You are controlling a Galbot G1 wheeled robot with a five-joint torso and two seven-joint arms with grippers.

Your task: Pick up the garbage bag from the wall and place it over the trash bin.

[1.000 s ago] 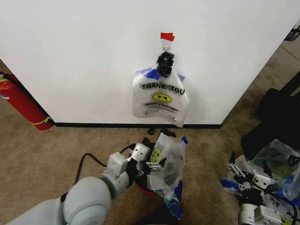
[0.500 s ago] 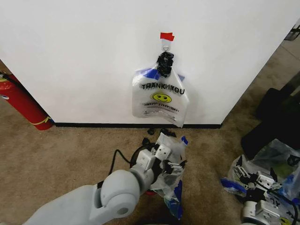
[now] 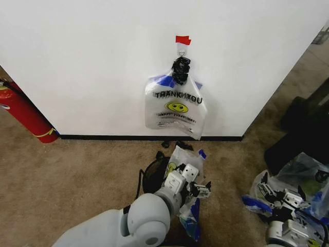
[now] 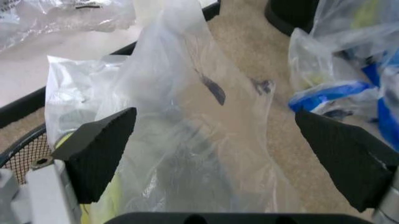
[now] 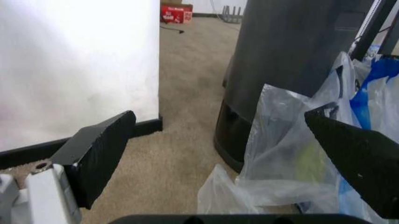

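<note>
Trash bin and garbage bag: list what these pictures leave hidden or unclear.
- Trash bin, head view: a dark rim edge shows; the left gripper and bag hide the rest.
- Garbage bag on the bin: seating on the rim hidden by the arm.
- Right arm: cut by the bottom edge.

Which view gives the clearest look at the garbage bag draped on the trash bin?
The left wrist view: the garbage bag spreads between the open left gripper, above the trash bin mesh rim. In the head view the left arm partly covers the bag.
</note>
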